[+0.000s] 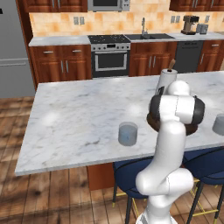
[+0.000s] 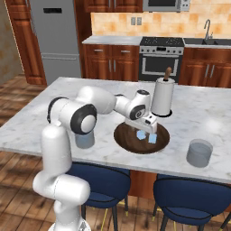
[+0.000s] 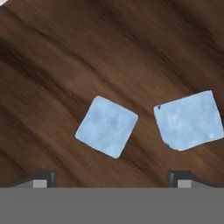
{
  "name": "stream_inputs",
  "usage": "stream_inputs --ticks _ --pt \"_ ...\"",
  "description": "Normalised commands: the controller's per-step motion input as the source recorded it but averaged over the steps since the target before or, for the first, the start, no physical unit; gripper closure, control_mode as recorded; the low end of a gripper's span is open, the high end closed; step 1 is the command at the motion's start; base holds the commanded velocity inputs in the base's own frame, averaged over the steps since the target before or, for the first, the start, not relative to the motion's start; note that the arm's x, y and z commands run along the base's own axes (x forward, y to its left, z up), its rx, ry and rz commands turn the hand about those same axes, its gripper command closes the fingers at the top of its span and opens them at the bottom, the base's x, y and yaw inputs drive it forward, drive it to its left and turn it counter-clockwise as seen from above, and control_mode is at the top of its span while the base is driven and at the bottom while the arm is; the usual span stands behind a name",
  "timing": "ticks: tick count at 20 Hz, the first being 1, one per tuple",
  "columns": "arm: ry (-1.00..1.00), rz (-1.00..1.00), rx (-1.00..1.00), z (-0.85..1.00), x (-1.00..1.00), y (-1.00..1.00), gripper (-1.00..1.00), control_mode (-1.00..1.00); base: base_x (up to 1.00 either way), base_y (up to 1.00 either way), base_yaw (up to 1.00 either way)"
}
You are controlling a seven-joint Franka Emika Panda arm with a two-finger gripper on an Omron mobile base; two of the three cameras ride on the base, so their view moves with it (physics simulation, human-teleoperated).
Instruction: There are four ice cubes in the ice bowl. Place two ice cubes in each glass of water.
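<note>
The dark wooden ice bowl (image 2: pixel 127 140) sits on the marble island in front of the paper-towel roll. Two pale-blue ice cubes lie on its floor, one (image 3: pixel 106 127) between my fingertips' line and one (image 3: pixel 189 120) off to the side; they also show in the right base view as ice cubes (image 2: pixel 141 134) (image 2: pixel 152 138). My gripper (image 2: pixel 146 128) hangs open just above them, pointing down into the bowl, and holds nothing. One glass of water (image 2: pixel 199 153) stands right of the bowl. The other glass of water (image 1: pixel 127 134) stands left of it. My arm hides most of the ice bowl (image 1: pixel 152 123) in the left base view.
A white paper-towel roll (image 2: pixel 162 96) stands upright right behind the bowl, close to my hand. Blue stools (image 2: pixel 194 194) are tucked under the island's near edge. Stove and cabinets line the far wall.
</note>
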Motion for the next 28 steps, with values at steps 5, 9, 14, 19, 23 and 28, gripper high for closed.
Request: stream_inputs --ticks 5,9,14,19,23,28 --pt "-0.01 0.0 0.0 -0.2 0.26 0.0 -1.0 -1.0 0.0 0.0 0.0" --pt "0.0 0.0 0.0 -0.23 0.33 -0.02 -1.0 -1.0 0.0 0.0 0.0" --pt "0.0 0.0 0.0 -0.2 0.06 -0.02 -1.0 -1.0 0.0 0.0 0.0" --pt "0.0 0.0 0.0 -0.05 0.0 0.0 1.0 -1.0 0.0 0.0 0.0" --pt "0.0 0.0 0.0 0.18 -0.01 0.0 1.0 -1.0 0.0 0.0 0.0" --pt "-0.03 0.0 0.0 0.96 -0.28 -0.24 1.0 -1.0 0.0 0.0 0.0"
